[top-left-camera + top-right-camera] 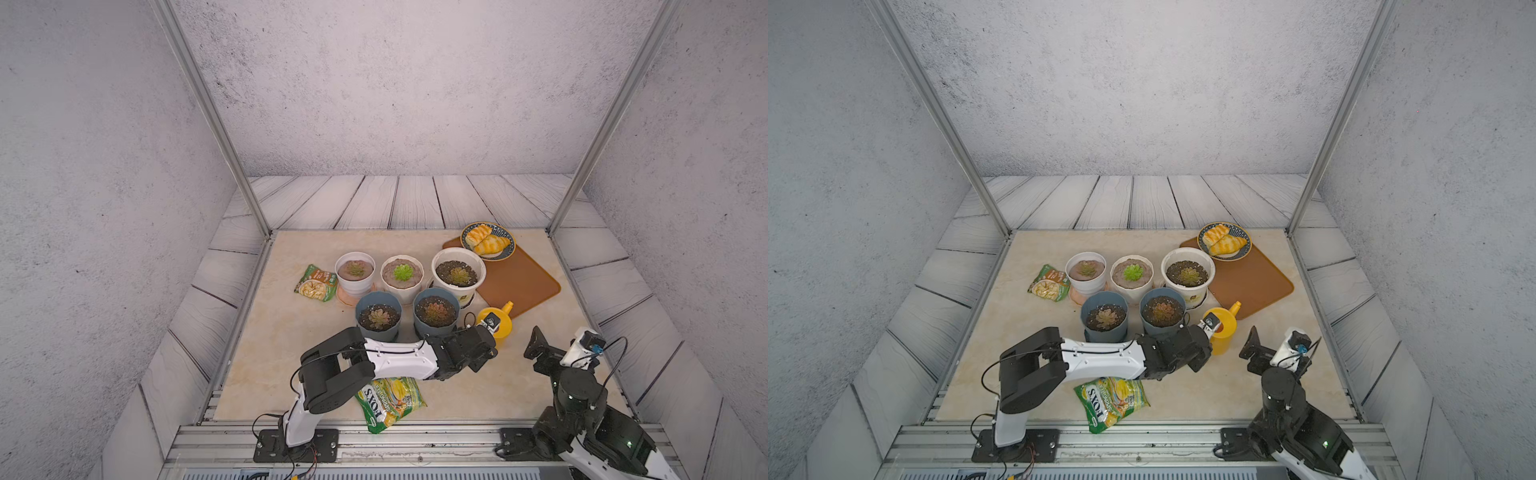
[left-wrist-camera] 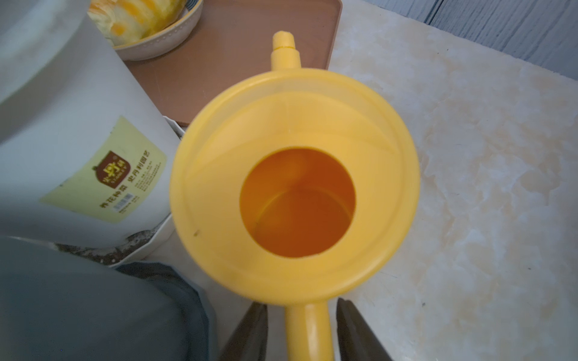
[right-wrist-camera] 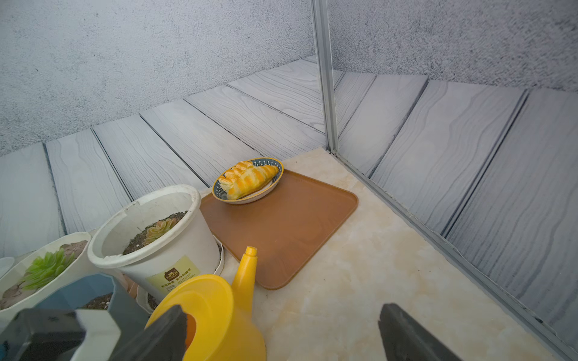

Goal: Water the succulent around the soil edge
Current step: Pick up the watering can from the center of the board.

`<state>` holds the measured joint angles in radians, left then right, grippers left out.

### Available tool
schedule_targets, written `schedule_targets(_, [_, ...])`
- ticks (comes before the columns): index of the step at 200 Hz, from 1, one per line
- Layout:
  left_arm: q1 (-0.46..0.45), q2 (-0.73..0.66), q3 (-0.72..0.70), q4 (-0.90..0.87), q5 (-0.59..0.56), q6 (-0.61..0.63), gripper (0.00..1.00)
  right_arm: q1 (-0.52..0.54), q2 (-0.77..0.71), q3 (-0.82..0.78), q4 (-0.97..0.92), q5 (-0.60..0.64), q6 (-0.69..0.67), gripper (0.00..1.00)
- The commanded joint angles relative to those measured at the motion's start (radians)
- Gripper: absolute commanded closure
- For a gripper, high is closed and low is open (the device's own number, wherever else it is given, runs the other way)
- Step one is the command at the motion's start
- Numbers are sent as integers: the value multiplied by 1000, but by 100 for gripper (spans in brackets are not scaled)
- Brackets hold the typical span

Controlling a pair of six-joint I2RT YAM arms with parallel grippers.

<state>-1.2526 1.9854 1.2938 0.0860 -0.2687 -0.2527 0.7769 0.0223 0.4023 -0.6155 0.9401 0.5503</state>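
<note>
Black jaws of the left gripper (image 2: 301, 301) straddle the handle (image 2: 308, 331) of the can (image 2: 297, 200), part open, not yet pinching. Can stands upright just beside the white pot (image 2: 68, 131). Stiff, smooth plastic, probably light unless filled; take the handle near its top, squarely. Right gripper (image 3: 281, 309), farther from that pot, gapes empty.

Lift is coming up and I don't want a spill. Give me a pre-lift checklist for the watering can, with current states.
1. The handle sits between the left gripper jaws: ok.
2. Jaws shut on the handle: not ok, gaps on both sides.
3. The watering can stands upright on the table: ok.
4. Water in the can: cannot tell.
5. The spout is apart from the white pot: ok.
6. The right gripper is open and off the can: ok.
</note>
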Motion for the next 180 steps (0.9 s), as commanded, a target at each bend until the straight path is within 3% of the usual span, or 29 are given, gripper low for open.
schedule_targets(1, [2,12,13,1,-27,1,66,-1,-18,-10,14,-6,6,1])
schedule_targets(22, [2,8,13,4,-27,-2,79,-1,-18,-11,14,-4,6,1])
schedule_targets(30, [1,5,13,2,-34,-7,100,-1,-18,-11,16,-5,7,1])
schedule_targets(65, [1,-28,-6,1,-42,-10,100,-1,-18,-14,16,-4,7,1])
schedule_targets(99, [2,-101,-24,-9,20,-2,100,-1,-18,3,15,-1,11,1])
schedule_targets(155, [14,-333,-77,-104,125,72,100,0,-4,274,-101,-141,-6,1])
schedule_targets(180, [47,-440,-108,-167,210,93,100,1,110,395,-146,-214,-49,1])
